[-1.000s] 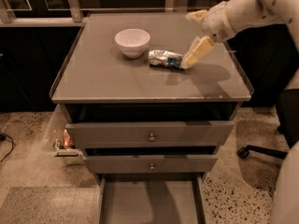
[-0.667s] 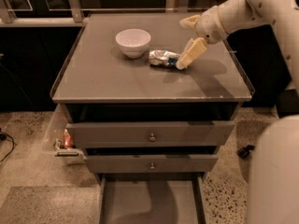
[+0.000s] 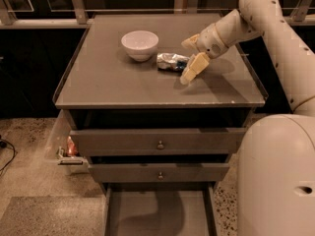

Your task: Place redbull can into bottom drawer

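Observation:
The redbull can [image 3: 170,61], silver and crinkled with blue patches, lies on its side on the cabinet top [image 3: 118,87], just right of the white bowl. My gripper [image 3: 184,62] comes in from the right, low over the top, with its cream fingers [image 3: 193,67] spread open on either side of the can's right end. It holds nothing. The bottom drawer [image 3: 157,214] is pulled out at the lower edge of the view, its flat grey floor bare.
A white bowl [image 3: 140,44] stands left of the can. Two upper drawers with round knobs [image 3: 160,144] are slightly out. A clear bin [image 3: 64,146] hangs on the cabinet's left side. My white body [image 3: 275,176] fills the lower right.
My gripper has moved left and lower, so its open fingers now flank the can's right end. The can and bowl have not moved. My body shows more at the right.

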`<action>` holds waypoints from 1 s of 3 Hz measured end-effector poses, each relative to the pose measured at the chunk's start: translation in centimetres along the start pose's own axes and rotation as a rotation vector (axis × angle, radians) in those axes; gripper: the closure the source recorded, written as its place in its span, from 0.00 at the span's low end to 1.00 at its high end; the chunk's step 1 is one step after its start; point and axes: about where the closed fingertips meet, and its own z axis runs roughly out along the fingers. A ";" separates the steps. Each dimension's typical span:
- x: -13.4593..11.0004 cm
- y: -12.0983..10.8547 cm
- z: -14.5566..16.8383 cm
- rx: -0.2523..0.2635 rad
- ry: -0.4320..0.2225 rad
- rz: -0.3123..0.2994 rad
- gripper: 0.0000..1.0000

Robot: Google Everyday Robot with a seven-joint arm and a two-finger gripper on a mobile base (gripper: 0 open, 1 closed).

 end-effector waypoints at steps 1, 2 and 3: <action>0.0 0.0 0.1 -0.002 0.000 0.001 0.19; 0.0 0.0 0.1 -0.002 0.000 0.001 0.42; 0.0 0.0 0.1 -0.002 0.000 0.001 0.65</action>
